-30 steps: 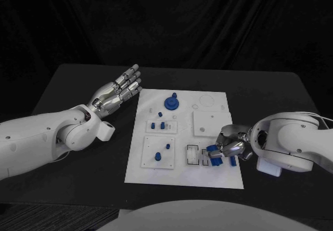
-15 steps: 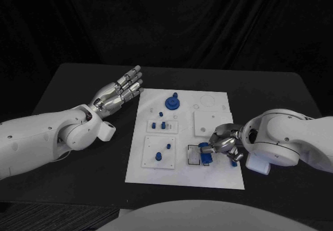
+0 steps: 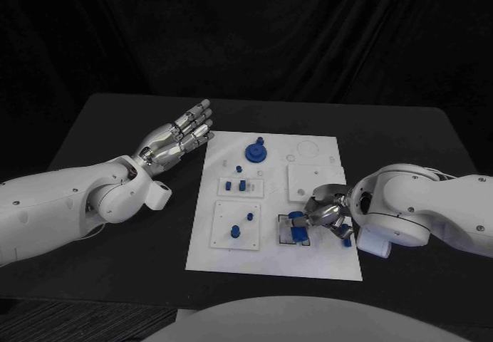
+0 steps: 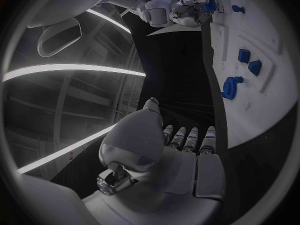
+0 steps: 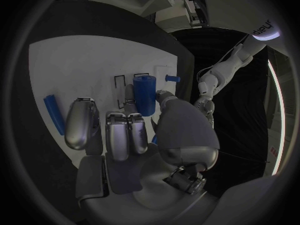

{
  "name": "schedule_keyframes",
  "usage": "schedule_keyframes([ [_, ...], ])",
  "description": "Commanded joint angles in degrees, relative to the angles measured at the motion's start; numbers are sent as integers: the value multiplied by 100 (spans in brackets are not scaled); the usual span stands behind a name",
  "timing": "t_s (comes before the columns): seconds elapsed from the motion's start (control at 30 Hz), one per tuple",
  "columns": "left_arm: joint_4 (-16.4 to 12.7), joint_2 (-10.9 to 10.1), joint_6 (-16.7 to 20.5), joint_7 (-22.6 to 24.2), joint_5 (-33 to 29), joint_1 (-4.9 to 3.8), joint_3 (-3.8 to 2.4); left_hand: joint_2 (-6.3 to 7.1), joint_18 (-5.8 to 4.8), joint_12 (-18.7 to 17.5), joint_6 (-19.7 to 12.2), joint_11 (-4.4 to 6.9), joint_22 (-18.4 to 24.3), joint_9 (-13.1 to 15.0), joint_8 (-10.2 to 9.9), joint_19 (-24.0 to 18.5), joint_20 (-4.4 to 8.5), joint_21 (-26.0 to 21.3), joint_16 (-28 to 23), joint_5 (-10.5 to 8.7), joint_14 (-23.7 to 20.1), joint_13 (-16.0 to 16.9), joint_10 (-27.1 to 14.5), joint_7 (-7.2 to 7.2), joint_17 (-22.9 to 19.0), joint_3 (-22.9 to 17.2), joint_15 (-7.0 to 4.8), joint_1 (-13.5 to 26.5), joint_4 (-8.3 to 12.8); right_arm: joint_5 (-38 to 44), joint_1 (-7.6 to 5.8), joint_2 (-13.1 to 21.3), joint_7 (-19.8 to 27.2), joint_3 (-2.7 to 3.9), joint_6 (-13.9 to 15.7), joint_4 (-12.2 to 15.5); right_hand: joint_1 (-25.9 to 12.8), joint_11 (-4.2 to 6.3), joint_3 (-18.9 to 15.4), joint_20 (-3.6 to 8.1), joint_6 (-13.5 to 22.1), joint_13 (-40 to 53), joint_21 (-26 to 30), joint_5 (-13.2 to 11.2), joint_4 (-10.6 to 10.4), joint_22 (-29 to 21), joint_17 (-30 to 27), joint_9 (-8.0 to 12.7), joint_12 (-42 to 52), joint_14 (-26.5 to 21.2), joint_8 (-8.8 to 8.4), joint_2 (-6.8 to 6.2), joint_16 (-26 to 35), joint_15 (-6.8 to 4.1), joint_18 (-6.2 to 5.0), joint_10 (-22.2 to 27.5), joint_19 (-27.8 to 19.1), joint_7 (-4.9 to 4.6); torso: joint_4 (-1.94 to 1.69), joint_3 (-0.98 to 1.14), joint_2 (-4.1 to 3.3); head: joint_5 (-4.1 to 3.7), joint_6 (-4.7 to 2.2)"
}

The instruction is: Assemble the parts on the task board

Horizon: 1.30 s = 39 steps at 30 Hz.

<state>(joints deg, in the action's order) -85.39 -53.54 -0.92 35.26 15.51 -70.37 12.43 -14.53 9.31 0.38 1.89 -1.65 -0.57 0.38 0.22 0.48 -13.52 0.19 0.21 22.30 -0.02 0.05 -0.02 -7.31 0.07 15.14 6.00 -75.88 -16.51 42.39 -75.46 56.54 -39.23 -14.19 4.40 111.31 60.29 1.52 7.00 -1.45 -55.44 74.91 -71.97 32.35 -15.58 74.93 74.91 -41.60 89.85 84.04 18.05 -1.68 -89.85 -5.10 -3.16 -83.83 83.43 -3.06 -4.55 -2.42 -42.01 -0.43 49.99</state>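
One blue peg [image 5: 144, 94] pinched in right hand [image 3: 320, 214], lower right of task board [image 3: 308, 263] over slotted frames | left hand [image 3: 180, 135] released, flat, upper left above tabletop [image 3: 123, 128] | probably light, stiff, slick plastic; best gripped mid-shaft

Dim, dark surroundings; wrist views bend strongly toward their rims.

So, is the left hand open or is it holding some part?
Open. The left hand hovers beside the task board with fingers stretched out and nothing in it.
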Motion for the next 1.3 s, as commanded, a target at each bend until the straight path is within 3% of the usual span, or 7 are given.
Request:
schedule_keyframes([
  [0.03, -5, 9, -91, 74, 9, 12, -5, 8, 90, -38, -10, -28, -8, 7, 26, 7, -44, 30, -21, 29, 2, -5, 2, 50, -7, -13, 53, -72, 13, 220, 28, -26, -135, 0, 0, -12, -60, -42, -116, -30, 50, 1509, 34, -242, -59, 978, 1509, 15, 15, 596, 35, 31, -15, 53, -76, -617, -2, -2, 0, 0, 2, 4, 1],
  [0.1, -4, 10, -90, 77, 9, 15, -5, 18, 90, -38, 0, -30, -9, 10, 29, 8, -56, 31, -21, 38, 2, -5, 2, 61, -7, -11, 60, -77, 12, 232, 39, -52, -137, 0, -15, -27, -116, -41, -203, -33, 47, 1509, 50, -491, -82, 975, 1509, 32, 15, 596, 54, 72, -15, 55, -79, -617, -3, -1, 1, 1, 3, 6, 1],
  [0.23, -4, 11, -93, 77, 9, 19, -5, 31, 92, -38, 13, -35, -14, 12, 32, 13, -76, 35, -21, 49, 2, -5, 2, 78, -7, -8, 74, -82, 9, 243, 58, -91, -139, 0, -38, -44, -157, -41, -285, -33, 50, 1509, 79, -661, -86, 969, 1509, 50, 15, 596, 71, 113, -15, 54, -84, -617, -8, 0, 1, 0, 1, 12, 1],
  [0.63, 3, 17, -144, 68, 9, 29, -5, 42, 95, -38, 28, -46, -22, 15, 35, 23, -131, 43, -21, 89, 2, -5, 2, 117, -7, -18, 140, -112, 13, 249, 82, -160, -143, 0, -130, -94, -497, -42, -756, -35, 76, 1509, 124, -1523, -98, 968, 1509, 128, 15, 596, 149, 301, -15, 55, -86, -617, 2, -1, 2, 0, 4, 39, 1],
  [0.97, 18, 23, -176, 57, 9, 40, -5, 49, 97, -38, 40, -71, -31, 17, 37, 34, -178, 52, -21, 113, 2, -5, 2, 143, -7, -32, 230, -142, 18, 250, 95, -179, -145, 0, -220, -111, -604, -58, -1253, -45, 139, 1509, 118, -2523, -87, 978, 1509, 207, 15, 596, 200, 335, -15, 68, -81, -617, 28, -18, 1, -1, 2, 45, 1],
  [1.17, 26, 25, -195, 52, 9, 51, -5, 48, 97, -38, 42, -76, -32, 17, 37, 35, -185, 53, -21, 121, 2, -5, 2, 149, -7, -35, 237, -147, 20, 250, 97, -160, -139, 0, -219, -96, -688, -61, -1520, -48, 160, 1509, 136, -2913, -106, 975, 1509, 239, 15, 596, 232, 319, -15, 71, -84, -617, 30, -23, 0, 0, 2, 52, 1],
  [1.3, 27, 19, -204, 49, 9, 56, -5, 48, 97, -38, 42, -76, -32, 17, 37, 35, -185, 53, -21, 121, 2, -5, 2, 149, -7, -35, 237, -147, 20, 250, 98, -92, -124, 0, -123, -46, -846, -61, -1659, -47, 169, 1509, 135, -2940, -120, 977, 1509, 251, 15, 596, 244, 329, -15, 70, -83, -617, 34, -23, 0, 0, 5, 68, 1],
])
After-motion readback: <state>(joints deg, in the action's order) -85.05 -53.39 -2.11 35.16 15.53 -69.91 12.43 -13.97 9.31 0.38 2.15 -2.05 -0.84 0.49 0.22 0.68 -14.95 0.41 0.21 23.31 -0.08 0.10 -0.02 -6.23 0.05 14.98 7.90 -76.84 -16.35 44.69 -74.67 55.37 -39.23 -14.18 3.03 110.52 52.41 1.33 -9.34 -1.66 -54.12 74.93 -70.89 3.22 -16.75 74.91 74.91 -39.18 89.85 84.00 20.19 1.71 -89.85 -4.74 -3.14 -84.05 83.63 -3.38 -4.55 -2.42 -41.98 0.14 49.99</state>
